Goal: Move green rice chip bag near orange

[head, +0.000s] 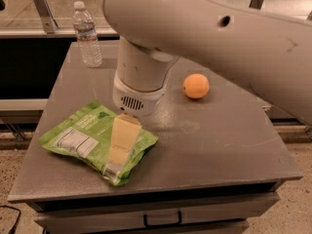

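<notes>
The green rice chip bag (80, 139) lies flat at the front left of the grey table (219, 145), with its white label panel facing up. The orange (196, 86) sits further back and to the right, well apart from the bag. My gripper (117, 156) hangs from the large white arm (141, 77) and is right over the bag's right half, still some way above it. The arm hides the table's middle back.
A clear water bottle (87, 35) stands upright at the table's back left corner. A metal rail and a ledge run behind the table. A drawer with a handle (162, 219) sits below the front edge. The floor drops away on both sides.
</notes>
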Motion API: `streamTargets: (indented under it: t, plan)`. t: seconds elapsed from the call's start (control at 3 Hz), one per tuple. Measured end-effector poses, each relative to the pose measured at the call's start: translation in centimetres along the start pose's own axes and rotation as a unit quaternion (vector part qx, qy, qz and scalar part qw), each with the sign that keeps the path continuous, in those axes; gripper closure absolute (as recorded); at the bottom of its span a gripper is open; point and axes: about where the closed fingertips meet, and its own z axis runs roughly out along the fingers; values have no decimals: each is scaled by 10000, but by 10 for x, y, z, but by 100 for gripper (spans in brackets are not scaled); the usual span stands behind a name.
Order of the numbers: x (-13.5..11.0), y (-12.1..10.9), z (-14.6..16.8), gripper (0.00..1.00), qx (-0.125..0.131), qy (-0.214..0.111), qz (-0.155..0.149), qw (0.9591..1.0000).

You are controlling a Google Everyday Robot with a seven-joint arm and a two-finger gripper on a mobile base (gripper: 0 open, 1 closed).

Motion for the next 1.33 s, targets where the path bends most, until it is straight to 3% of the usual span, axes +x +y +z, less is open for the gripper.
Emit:
streamTargets:
  t: [0.67, 1.0, 1.33]
  plan:
    - [-3, 15, 29, 3, -34, 355, 112, 9993]
    - [-4, 18, 34, 34, -50, 396, 123, 9991]
    - [-3, 20, 34, 58, -77, 388, 117, 9991]
